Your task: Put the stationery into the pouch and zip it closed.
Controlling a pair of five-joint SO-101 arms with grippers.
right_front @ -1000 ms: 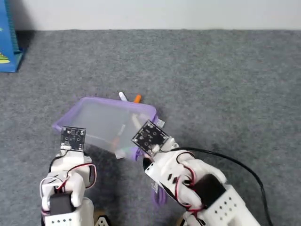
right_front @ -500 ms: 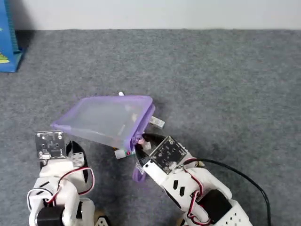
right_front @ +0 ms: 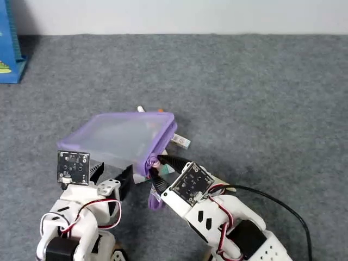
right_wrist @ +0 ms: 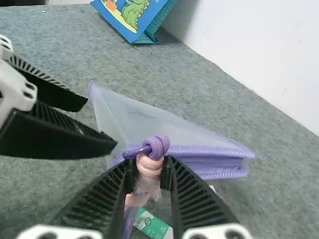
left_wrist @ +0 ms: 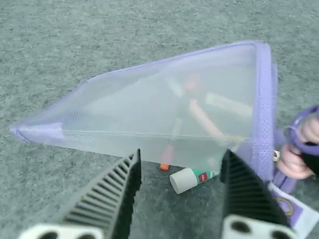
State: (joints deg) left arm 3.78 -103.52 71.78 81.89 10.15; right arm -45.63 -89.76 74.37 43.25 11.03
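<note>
A translucent purple pouch (right_front: 117,138) is tilted, its near side raised off the carpet, with pens showing through the mesh (left_wrist: 164,109). My right gripper (right_front: 157,167) is shut on the pink zipper charm (right_wrist: 148,168) beside the purple pull loop (right_wrist: 157,145) at the pouch's near corner. My left gripper (left_wrist: 179,199) is open just in front of the pouch's near edge, its black fingers (right_wrist: 50,134) beside the pouch. A glue stick (left_wrist: 189,179) and an orange pen tip (left_wrist: 164,167) lie on the carpet under the raised edge. Two pen tips (right_front: 142,109) poke out past the far side.
A small white item (right_front: 180,142) lies by the pouch's right edge. A blue box (right_front: 8,49) stands at the far left by the wall. Grey carpet (right_front: 261,98) stretches open to the right and behind. A black cable (right_front: 283,198) runs along the right arm.
The right gripper moved up and a little to the left with the zipper charm, tilting the pouch up. The left gripper drew away to the left, then came back right under the pouch's near edge.
</note>
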